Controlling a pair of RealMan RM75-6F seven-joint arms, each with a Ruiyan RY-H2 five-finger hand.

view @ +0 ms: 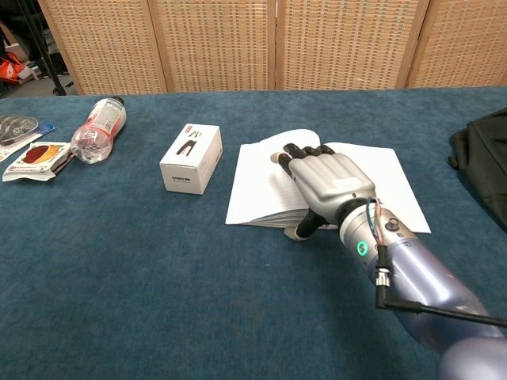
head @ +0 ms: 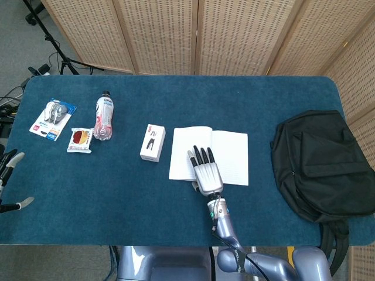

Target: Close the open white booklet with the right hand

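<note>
The open white booklet (head: pixel 231 155) (view: pixel 380 178) lies flat on the blue table, just right of centre. My right hand (head: pixel 205 172) (view: pixel 329 182) rests palm down on its left page beside the spine, fingers stretched out and pointing away from me. Its thumb (view: pixel 305 228) sits against the booklet's near edge, where the page stack lifts slightly. It holds nothing. Only a few spread fingers of my left hand (head: pixel 7 164) show at the far left edge of the head view, off the table, with nothing in them.
A small white box (head: pixel 152 142) (view: pixel 190 158) stands just left of the booklet. Further left lie a plastic bottle (head: pixel 103 120) (view: pixel 97 131), a snack packet (head: pixel 79 140) and a blue package (head: pixel 53 117). A black backpack (head: pixel 322 164) fills the table's right end.
</note>
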